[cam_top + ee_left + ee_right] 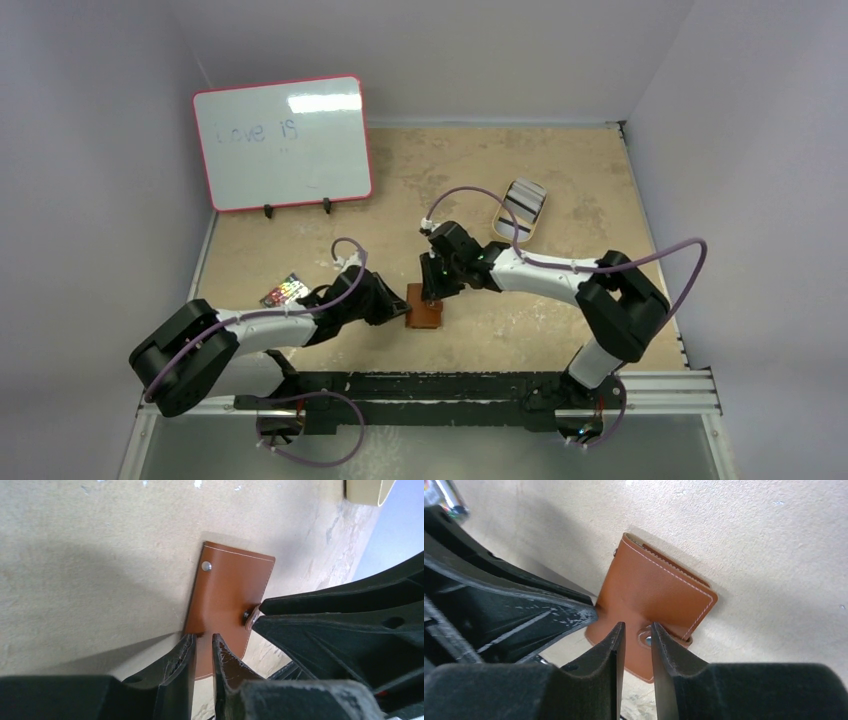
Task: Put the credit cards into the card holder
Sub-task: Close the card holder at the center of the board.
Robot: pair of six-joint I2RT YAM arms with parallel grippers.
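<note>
Top external view: the card holder [424, 306] lies folded on the table [560, 170] between my pincers. Left pincer [202, 647] meets its left edge, right pincer [636, 632] its snap tab [645, 640] from the far side. Both look slightly apart; I cannot tell if they pinch.

- Closed in on three sides by plain, pale lilac-grey panels: back wall [430, 50], left wall [90, 200], right wall [760, 180].
- Tan, speckled tabletop [560, 170], scuffed with whitish patches, meets the back wall.
- Red-framed whiteboard [283, 142] at far left of the tabletop; stands on two small black feet; carries faint blue writing, hard to read.
- Bright glare patch near the whiteboard's top edge; elsewhere soft, even light, with blurred shadows on the tabletop.
- Pale metal rail [670, 390] along the near edge; dull grey surface [450, 455] below it.
</note>
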